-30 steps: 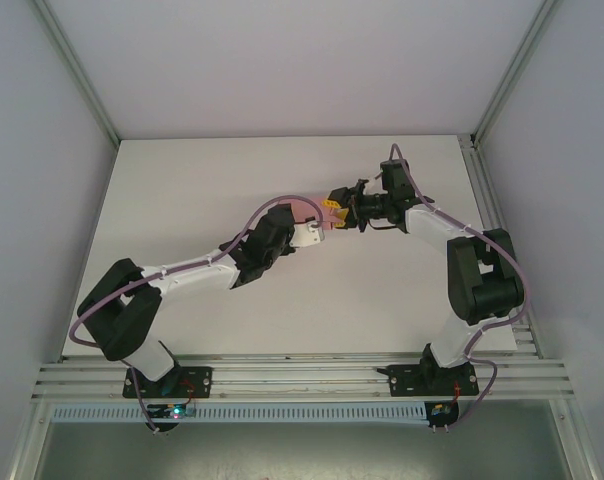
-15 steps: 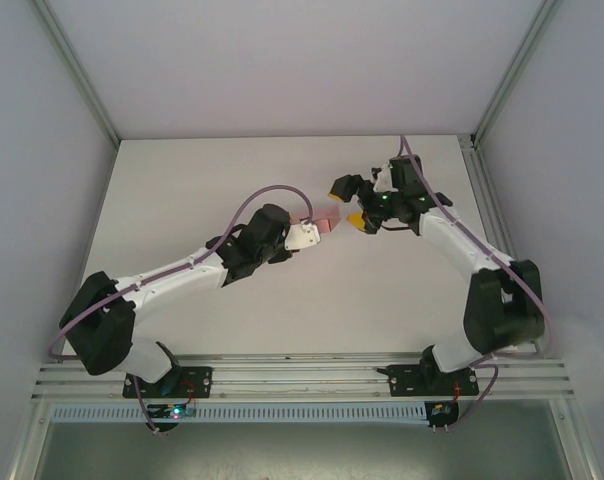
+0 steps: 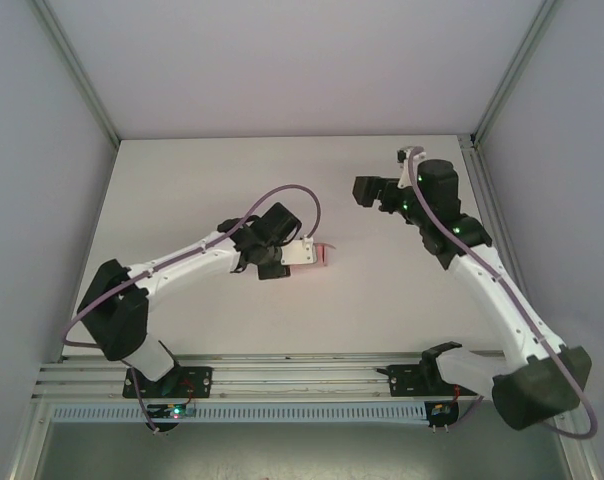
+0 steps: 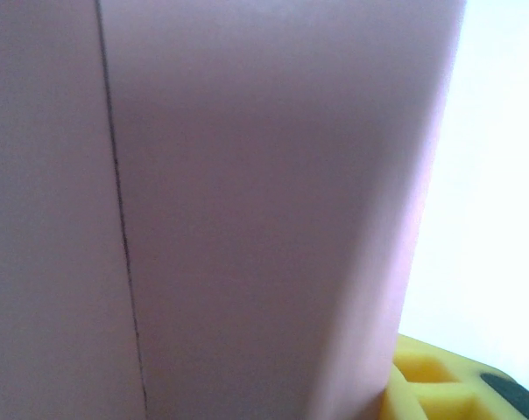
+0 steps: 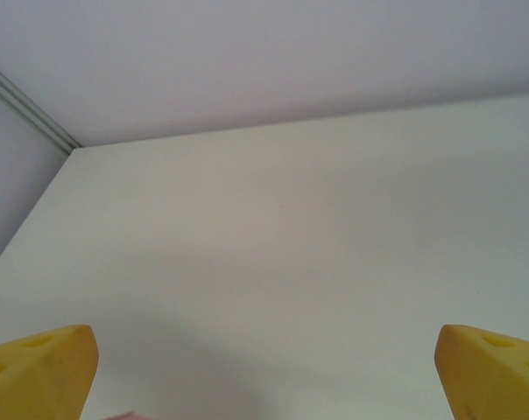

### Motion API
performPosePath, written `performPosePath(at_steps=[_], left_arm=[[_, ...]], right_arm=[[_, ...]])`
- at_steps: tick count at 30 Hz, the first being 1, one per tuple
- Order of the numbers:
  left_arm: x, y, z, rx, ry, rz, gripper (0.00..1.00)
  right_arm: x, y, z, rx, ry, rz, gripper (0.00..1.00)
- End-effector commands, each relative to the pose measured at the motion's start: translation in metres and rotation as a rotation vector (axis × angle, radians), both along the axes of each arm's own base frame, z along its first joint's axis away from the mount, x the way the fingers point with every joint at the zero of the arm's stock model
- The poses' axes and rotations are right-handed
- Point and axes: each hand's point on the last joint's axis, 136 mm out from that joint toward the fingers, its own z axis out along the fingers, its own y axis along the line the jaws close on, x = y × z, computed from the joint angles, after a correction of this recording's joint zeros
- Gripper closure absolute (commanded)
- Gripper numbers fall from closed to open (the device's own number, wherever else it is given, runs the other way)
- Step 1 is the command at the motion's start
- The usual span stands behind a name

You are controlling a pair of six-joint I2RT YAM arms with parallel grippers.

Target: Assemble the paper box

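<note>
The paper box (image 3: 323,253) is a small pale-pink card piece at the tip of my left gripper (image 3: 312,253), low over the middle of the table. In the left wrist view its pink wall (image 4: 247,201), with one dark fold line, sits right against the camera, and a yellow finger (image 4: 440,389) presses beside its lower right edge. My right gripper (image 3: 368,190) is raised at the back right, well apart from the box. Its yellow fingertips (image 5: 37,367) stand wide apart with bare table between them, and a sliver of pink shows at the frame's bottom edge.
The white table (image 3: 202,180) is walled on the left, back and right. A metal rail (image 3: 302,375) carrying both arm bases runs along the near edge. The left arm's purple cable (image 3: 292,190) loops above its wrist.
The right gripper let go of the box, opened wide and drew back to the right and far side. The left gripper kept the box and carried it slightly nearer, turning its wrist.
</note>
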Motion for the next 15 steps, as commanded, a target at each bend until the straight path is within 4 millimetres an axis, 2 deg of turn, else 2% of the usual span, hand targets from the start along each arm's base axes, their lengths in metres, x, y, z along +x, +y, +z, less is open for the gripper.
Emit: performPosePath(at_steps=[1, 5, 9, 14, 15], left_arm=[[-0.025, 0.01, -0.006, 0.032, 0.145, -0.046, 0.58], [-0.028, 0.008, -0.006, 0.008, 0.22, -0.049, 0.54], [-0.024, 0.008, -0.009, 0.007, 0.263, -0.038, 0.52], [-0.02, 0.009, -0.023, 0.043, 0.302, -0.022, 0.51], [-0.018, 0.008, -0.024, 0.044, 0.303, -0.015, 0.47]], right_arm=[[-0.001, -0.001, 0.003, -0.092, -0.121, 0.05, 0.02], [-0.009, 0.006, 0.001, -0.117, -0.135, 0.118, 0.02], [-0.017, 0.02, -0.02, -0.137, -0.053, 0.226, 0.02], [-0.04, 0.051, -0.047, -0.163, 0.013, 0.425, 0.02], [-0.043, 0.055, -0.051, -0.178, 0.01, 0.444, 0.02]])
